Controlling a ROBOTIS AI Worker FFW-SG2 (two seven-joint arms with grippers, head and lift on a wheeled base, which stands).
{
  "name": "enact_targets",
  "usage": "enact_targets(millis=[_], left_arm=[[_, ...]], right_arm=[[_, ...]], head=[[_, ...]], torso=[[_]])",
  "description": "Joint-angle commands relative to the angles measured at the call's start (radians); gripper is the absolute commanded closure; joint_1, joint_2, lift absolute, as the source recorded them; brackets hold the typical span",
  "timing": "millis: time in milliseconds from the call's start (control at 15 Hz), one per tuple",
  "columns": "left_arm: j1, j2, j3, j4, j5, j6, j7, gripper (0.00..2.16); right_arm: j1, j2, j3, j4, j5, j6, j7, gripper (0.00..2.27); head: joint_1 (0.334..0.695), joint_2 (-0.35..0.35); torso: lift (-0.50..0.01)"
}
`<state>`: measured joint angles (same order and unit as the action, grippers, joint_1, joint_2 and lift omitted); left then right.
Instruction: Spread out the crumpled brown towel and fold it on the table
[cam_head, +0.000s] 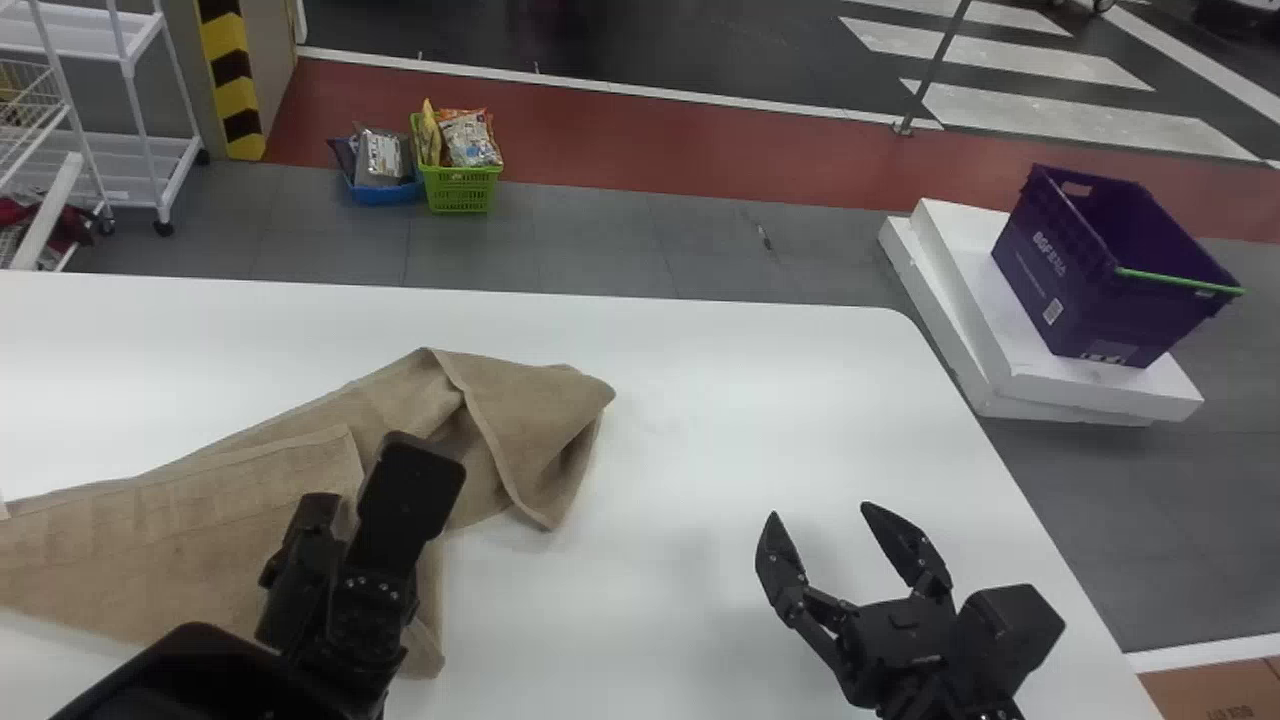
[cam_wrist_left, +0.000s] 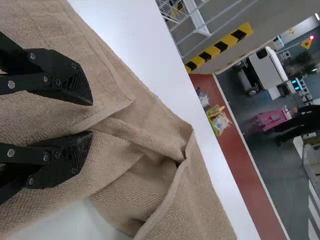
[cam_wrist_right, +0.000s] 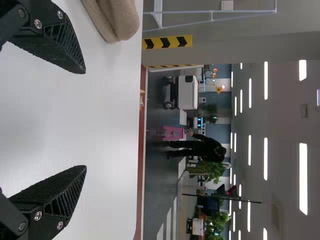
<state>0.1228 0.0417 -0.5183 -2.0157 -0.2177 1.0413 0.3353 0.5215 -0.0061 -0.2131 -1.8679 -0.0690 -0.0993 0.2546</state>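
And there lay the soft brown cloth towel (cam_head: 200, 530), across the left part of the smooth white table (cam_head: 720, 400), stretched partly flat, its far end bunched and turned over in a loose, peaked fold near the middle! Over the towel hung the black two-fingered left gripper (cam_head: 372, 480), its claw parted by a narrow gap, with brown weave showing between the fingers; whether the tips touched the cloth, you could not tell. Across on the right, well apart from the towel, the black two-fingered right gripper (cam_head: 818, 510) hung over bare white tabletop, its claw wide! Beyond the table, a purple plastic crate (cam_head: 1080, 270) sat on stacked white slabs (cam_head: 960, 290), and a green plastic basket (cam_head: 460, 188) of packets stood on the floor beside a blue one.
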Motion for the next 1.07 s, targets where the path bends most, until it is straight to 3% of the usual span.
enact_targets(millis=[0, 933, 1000], left_arm=[[0.001, 0.003, 0.006, -0.008, -0.002, 0.023, 0.001, 0.79], [0.006, 0.001, 0.018, -0.047, -0.003, 0.053, -0.007, 0.79], [0.006, 0.0, 0.017, -0.049, -0.003, 0.053, -0.001, 1.18]], right_arm=[[0.0, 0.0, 0.006, 0.0, 0.0, -0.006, 0.0, 0.15], [0.0, -0.003, 0.009, 0.001, 0.0, -0.006, 0.0, 0.15], [0.0, -0.003, 0.009, 0.001, 0.0, -0.006, 0.0, 0.15]], head=[[0.695, -0.259], [0.695, -0.234], [0.695, -0.235]], torso=[[-0.127], [-0.127], [-0.127]])
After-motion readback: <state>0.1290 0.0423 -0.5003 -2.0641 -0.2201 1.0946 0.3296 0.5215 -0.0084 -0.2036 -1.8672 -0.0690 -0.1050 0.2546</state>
